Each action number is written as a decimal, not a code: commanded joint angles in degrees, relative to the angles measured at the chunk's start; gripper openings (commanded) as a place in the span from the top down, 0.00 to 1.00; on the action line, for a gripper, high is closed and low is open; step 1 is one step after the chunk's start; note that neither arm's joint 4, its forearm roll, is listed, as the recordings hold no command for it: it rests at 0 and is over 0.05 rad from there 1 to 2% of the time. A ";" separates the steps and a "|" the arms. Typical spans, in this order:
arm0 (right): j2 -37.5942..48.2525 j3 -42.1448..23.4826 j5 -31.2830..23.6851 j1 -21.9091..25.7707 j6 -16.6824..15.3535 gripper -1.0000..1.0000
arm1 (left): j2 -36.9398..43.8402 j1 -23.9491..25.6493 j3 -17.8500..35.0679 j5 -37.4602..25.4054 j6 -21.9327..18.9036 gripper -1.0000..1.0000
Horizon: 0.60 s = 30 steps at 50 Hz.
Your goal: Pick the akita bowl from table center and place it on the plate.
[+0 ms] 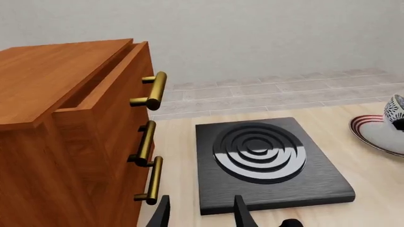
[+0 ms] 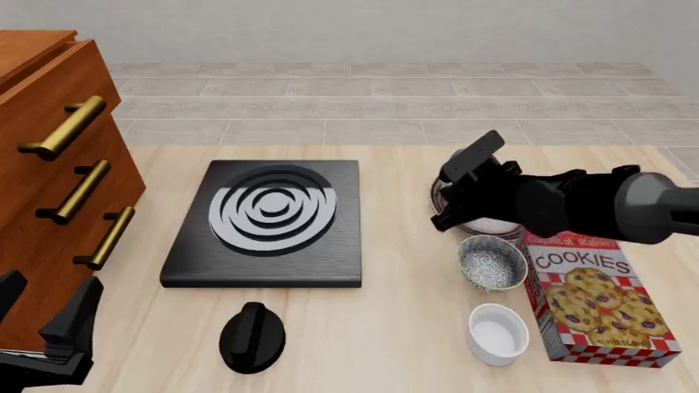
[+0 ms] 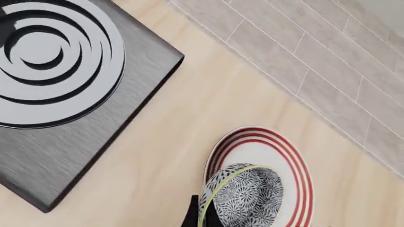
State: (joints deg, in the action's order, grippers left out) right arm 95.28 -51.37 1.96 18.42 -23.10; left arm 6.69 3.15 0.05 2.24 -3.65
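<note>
Akita bowl point(image 3: 243, 196) tilted over plate point(image 3: 292, 163), pinched by right tool point(image 3: 200, 218)

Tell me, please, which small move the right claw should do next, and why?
Probably lower a little, then open. In the right wrist view the akita bowl hangs tilted in the right claw, already over the plate, so release should follow once it sits flatter. Contact with the plate cannot be told.

Stove burner point(image 2: 270, 219), knob point(image 2: 252, 336), cookies box point(image 2: 595, 297), drawers point(image 2: 49, 188).
</note>
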 commanded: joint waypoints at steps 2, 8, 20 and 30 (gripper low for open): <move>1.39 -1.81 0.39 -2.57 -0.64 1.00 | -0.03 0.03 0.00 -0.04 0.03 0.00; 1.73 -3.71 -1.50 -4.09 -1.69 1.00 | 0.16 -0.02 0.00 0.13 0.03 0.00; 3.21 -5.30 -2.05 -6.60 -1.64 1.00 | 0.47 0.11 -0.01 0.29 -0.04 0.00; 6.70 -7.80 -1.95 -8.21 -0.71 1.00 | 0.35 0.15 0.00 0.11 0.02 0.00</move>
State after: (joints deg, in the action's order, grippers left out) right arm 99.57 -56.63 0.23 11.78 -24.54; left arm 7.02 3.25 0.04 2.42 -3.68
